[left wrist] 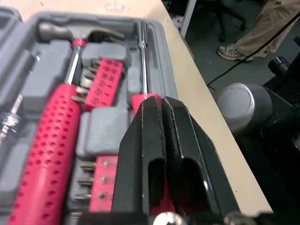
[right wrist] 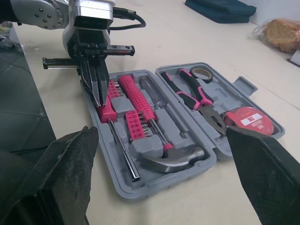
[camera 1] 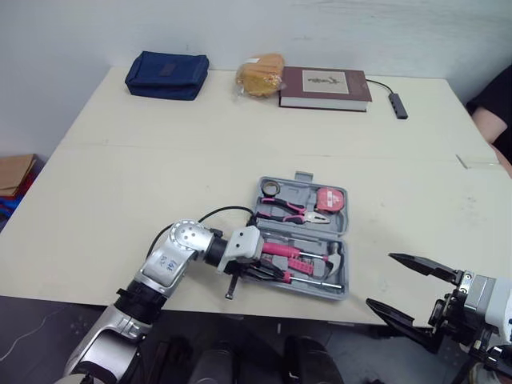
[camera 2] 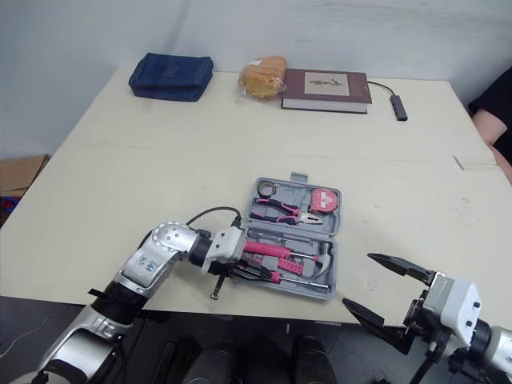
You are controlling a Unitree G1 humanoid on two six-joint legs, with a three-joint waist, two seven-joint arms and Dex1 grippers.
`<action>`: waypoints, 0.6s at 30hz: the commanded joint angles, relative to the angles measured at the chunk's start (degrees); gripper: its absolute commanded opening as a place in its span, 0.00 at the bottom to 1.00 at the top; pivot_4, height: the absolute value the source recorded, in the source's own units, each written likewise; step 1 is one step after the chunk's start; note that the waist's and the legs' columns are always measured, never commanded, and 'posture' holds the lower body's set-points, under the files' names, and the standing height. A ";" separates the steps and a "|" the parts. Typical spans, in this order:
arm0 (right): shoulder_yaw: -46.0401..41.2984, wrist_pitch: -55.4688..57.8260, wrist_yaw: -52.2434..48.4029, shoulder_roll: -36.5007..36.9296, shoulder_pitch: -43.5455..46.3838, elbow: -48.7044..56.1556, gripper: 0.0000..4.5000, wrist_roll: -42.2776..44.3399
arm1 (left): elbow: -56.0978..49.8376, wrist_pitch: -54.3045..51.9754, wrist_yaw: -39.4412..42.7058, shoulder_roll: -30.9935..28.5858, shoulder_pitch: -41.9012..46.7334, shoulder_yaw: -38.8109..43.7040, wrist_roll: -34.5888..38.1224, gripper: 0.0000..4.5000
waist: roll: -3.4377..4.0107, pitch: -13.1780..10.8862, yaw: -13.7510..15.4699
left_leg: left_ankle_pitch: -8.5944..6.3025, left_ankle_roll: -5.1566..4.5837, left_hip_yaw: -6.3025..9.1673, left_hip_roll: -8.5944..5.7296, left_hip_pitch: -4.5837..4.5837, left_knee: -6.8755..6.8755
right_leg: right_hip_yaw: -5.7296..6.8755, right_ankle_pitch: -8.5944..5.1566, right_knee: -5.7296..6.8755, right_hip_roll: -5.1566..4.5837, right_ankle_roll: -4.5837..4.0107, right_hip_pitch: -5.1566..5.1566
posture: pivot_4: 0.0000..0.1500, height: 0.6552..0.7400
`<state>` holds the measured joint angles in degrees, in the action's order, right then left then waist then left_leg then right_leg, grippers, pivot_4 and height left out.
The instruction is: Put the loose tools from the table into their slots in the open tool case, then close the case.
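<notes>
**Table** (camera 1: 160, 176) – pale top; the listed items lay on it.

**Tool case** (camera 1: 304, 186) – grey plastic, lying open and flat near the table's front edge, between the two arms. Its far half held the pink-handled pliers (camera 1: 292, 212), a small roll of tape (camera 1: 270, 189) in the left corner and a pink tape measure (camera 1: 329, 199) on the right. Its near half held the hammer (right wrist: 138, 101) with a perforated pink grip and its steel head toward the right end, two pink bit holders (left wrist: 105, 79) beside that grip, and a screwdriver (right wrist: 123, 152) in the slot along the front wall, its shaft pointing right.

**Left gripper** (left wrist: 161, 105) – at the near left corner of the case, fingers pressed together with barely a slit between them and nothing clamped. The tips pointed down at the screwdriver's pink handle; whether they touched it could not be made out.

**Right gripper** (camera 1: 400, 288) – spread wide and empty, at the table's front edge to the right of the case and well apart from it.

**Far edge of table** – a dark blue pouch (camera 1: 166, 74), a bagged yellowish lump (camera 1: 260, 74), a maroon book (camera 1: 324, 86) just beside the lump, and a small grey adapter (camera 1: 399, 105) on a black cable.

**Surroundings** – a person's arm (camera 1: 490, 120) at the right edge; a trouser leg and shoe (left wrist: 234, 49) on the floor beyond the table.
</notes>
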<state>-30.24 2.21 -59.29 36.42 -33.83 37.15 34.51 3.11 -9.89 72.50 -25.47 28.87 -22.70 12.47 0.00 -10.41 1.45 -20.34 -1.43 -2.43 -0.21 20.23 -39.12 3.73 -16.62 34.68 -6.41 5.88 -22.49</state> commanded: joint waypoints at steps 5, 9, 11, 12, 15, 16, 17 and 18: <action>-0.76 -2.58 -0.77 -1.59 -2.07 -1.08 1.00 -0.36 | 2.27 -1.21 -2.75 -0.90 0.03 -3.15 -6.25 0.02 | 0.02 0.12 -0.02 | -0.01 -0.01 0.00 0.00 -0.06 0.00 | -0.01 0.00 -0.08 -0.02 0.00 0.05 | 1.00 1.00; -0.48 -3.01 -0.70 -2.13 -2.69 -1.28 1.00 -0.63 | 3.43 -4.43 -4.01 -1.60 -0.33 -5.21 -8.86 0.02 | 0.00 0.42 -0.02 | -0.02 -0.02 0.00 0.00 -0.10 0.00 | -0.02 0.00 -0.10 -0.04 0.00 0.07 | 1.00 1.00; -0.14 -3.18 -0.48 -2.53 -3.32 -1.27 1.00 -0.90 | 3.51 -7.77 -4.38 -2.34 -0.54 -6.73 -10.00 0.02 | 0.01 0.70 0.04 | -0.02 -0.03 0.00 0.00 -0.12 0.00 | -0.03 0.00 -0.11 -0.06 0.00 0.10 | 1.00 1.00; -0.04 -3.25 -0.41 -2.65 -3.53 -1.25 1.00 -1.01 | 3.42 -9.17 -4.52 -2.68 -0.54 -7.34 -10.32 0.02 | 0.03 0.89 0.05 | -0.03 -0.04 0.02 0.00 -0.13 0.00 | -0.03 0.00 -0.13 -0.07 0.00 0.12 | 1.00 1.00; 0.06 -3.55 -0.20 -3.01 -3.93 -1.59 1.00 -1.60 | 3.18 -8.28 -3.60 -4.27 -0.33 -9.82 -12.31 0.02 | 0.16 1.46 -0.06 | -0.08 -0.11 0.04 0.01 -0.18 0.00 | -0.04 -0.01 -0.18 -0.10 -0.02 0.19 | 1.00 1.00; -0.01 -3.63 -0.01 -3.19 -3.99 -1.69 1.00 -1.90 | 3.02 -7.84 -3.81 -4.17 -0.42 -9.85 -12.17 0.02 | 0.14 1.66 -0.13 | -0.17 -0.20 0.04 0.02 -0.21 0.02 | -0.05 -0.02 -0.20 -0.10 -0.04 0.22 | 1.00 1.00; 0.00 -3.73 0.26 -3.33 -3.95 -1.85 1.00 -2.34 | 2.77 -8.07 -4.28 -3.77 -0.49 -9.61 -11.67 0.02 | 0.17 1.74 -0.22 | -0.20 -0.22 0.04 0.05 -0.31 0.06 | -0.07 -0.03 -0.24 -0.10 -0.06 0.29 | 1.00 1.00; 0.03 -3.89 0.67 -3.49 -3.81 -1.97 1.00 -2.82 | 2.46 -7.88 -4.54 -3.26 -0.59 -9.24 -11.02 0.02 | 0.17 1.73 -0.24 | -0.28 -0.29 0.04 0.08 -0.65 0.17 | -0.07 -0.05 -0.34 -0.10 -0.09 0.60 | 1.00 1.00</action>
<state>-29.61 -0.19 -59.20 33.21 -37.36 35.06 32.04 1.62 -15.51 68.81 -27.46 31.11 -27.97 6.60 0.18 -8.67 1.21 -20.85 -1.88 -2.38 -0.05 19.18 -38.79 3.68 -16.70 34.14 -6.51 5.75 -21.49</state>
